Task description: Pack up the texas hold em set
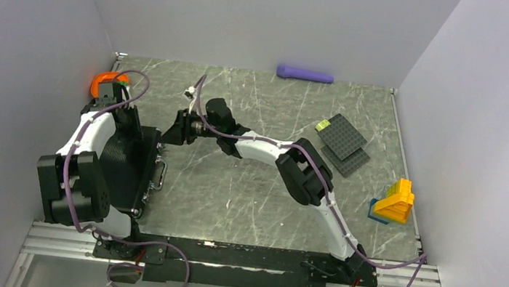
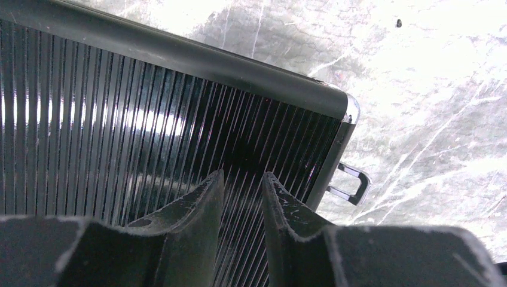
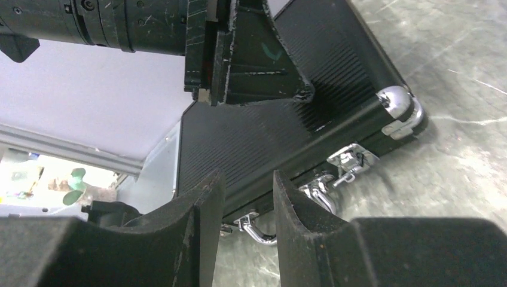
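Lid's down on the case (image 2: 119, 131), so I reckon snapping latches (image 3: 353, 158) is next: left gripper (image 2: 242, 176) hovers above, right gripper (image 3: 245, 176) beside them, both barely parted, holding nothing.

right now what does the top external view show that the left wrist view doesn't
Only the top external view: the purple cylinder by the far wall, the black studded plates, the yellow and orange block toy and the orange ring. Closer up in the left wrist view: the chrome corner cap, a chrome side loop and the left claw, its fingers slightly apart above the lid with nothing between them. Both: the closed black ribbed case on the grey marbled table.
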Motion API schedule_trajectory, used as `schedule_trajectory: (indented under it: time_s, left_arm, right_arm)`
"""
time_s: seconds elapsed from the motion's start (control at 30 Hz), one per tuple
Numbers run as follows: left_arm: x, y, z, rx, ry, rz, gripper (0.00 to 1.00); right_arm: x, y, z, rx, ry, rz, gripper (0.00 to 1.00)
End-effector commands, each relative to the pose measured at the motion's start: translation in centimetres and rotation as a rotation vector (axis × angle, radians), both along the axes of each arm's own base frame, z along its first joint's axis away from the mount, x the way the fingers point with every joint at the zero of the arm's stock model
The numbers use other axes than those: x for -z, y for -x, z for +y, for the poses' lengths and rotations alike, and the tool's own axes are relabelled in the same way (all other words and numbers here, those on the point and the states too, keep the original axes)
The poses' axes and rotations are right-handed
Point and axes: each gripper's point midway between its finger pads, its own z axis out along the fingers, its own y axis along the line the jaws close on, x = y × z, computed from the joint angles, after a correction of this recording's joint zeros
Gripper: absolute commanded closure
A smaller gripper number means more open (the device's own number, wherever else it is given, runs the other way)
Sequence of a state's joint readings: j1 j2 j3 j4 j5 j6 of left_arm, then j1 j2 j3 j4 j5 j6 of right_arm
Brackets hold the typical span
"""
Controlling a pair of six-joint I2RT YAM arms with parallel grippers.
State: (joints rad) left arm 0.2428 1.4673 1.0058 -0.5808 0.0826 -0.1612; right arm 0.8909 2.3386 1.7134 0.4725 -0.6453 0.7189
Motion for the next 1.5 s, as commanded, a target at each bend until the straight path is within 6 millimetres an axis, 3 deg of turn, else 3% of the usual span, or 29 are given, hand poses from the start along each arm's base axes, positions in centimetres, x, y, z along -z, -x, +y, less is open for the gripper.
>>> schedule_trajectory:
  time_s: [0.0, 0.27, 0.47, 0.77, 1.2, 1.47]
  left_arm:
    - [1.1, 0.5, -0.3, 0.011, 0.018, 0.049, 0.64]
    - [1.1, 0.5, -0.6, 0.022, 0.030, 0.047, 0.65]
    - [1.0, 0.4, -0.8, 0.032, 0.032, 0.046, 0.65]
    - [1.0, 0.4, -0.8, 0.033, 0.031, 0.046, 0.65]
    - [1.0, 0.4, -1.0, 0.038, 0.031, 0.049, 0.65]
    - [1.0, 0.4, -1.2, 0.046, 0.033, 0.052, 0.66]
  right_arm:
    - [-2.2, 1.1, 1.9, -0.105, -0.099, -0.070, 0.61]
    - [0.4, 0.5, 2.8, -0.102, -0.080, -0.046, 0.61]
    - [3.9, -1.1, 2.8, -0.023, -0.004, -0.008, 0.61]
    - [6.1, -3.4, 2.6, 0.058, 0.012, 0.070, 0.62]
    - [8.8, -4.1, 2.1, 0.097, -0.001, 0.158, 0.63]
    - [9.9, -5.1, 0.6, 0.202, -0.015, 0.223, 0.64]
